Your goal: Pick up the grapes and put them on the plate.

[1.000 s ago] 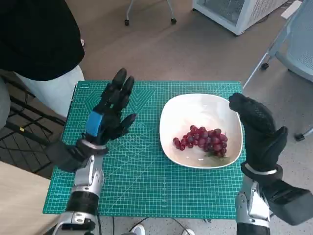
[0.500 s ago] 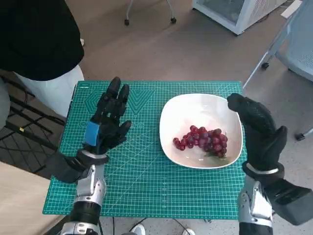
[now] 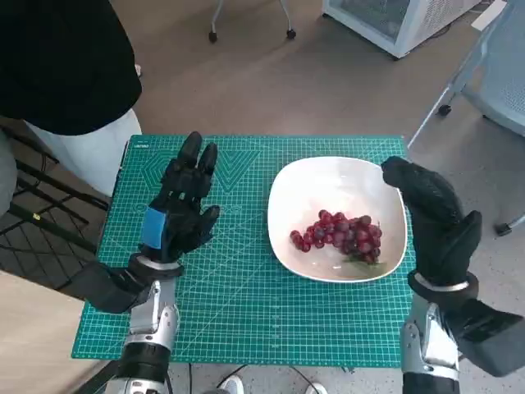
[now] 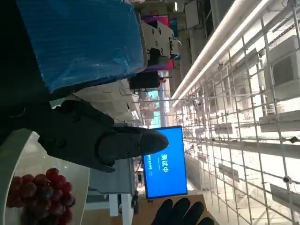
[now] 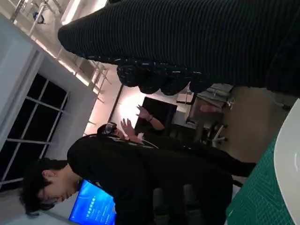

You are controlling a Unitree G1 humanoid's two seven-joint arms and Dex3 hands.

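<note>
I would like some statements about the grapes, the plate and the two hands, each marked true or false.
1. The grapes lie on the white plate. True.
2. The left hand holds the grapes. False: it holds nothing; its fingers are spread above the green mat, apart from the plate.
3. The right hand is at the plate's right edge. True.
4. The grapes are green. False: they are dark red.
5. The plate stands on the bare floor. False: it stands on the green mat.
</note>
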